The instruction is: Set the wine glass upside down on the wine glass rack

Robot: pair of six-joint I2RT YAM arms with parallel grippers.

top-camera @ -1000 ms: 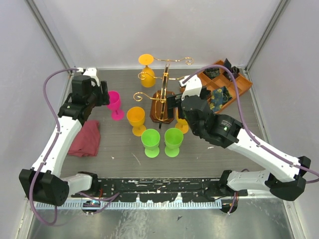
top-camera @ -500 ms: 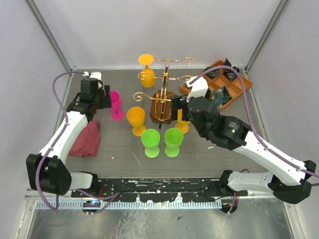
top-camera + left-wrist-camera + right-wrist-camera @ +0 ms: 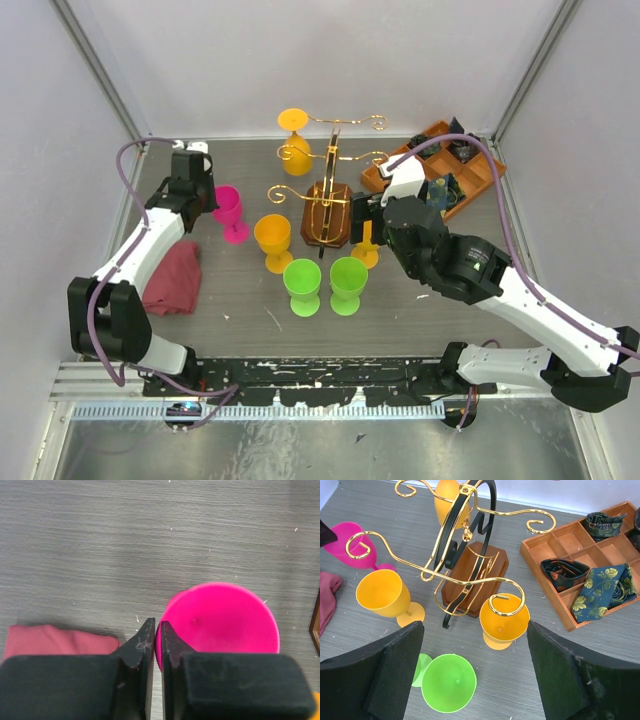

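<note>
L gripper point(image 3: 156, 625) closed onto pink wine glass point(image 3: 220, 620) rim.

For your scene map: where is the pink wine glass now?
Top view: the pink wine glass stands left-centre, between the left gripper and the nearest orange glass.

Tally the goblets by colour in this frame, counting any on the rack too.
orange goblets: 3 (one hanging on the wine glass rack)
green goblets: 2
pink goblet: 1
Total: 6
</note>
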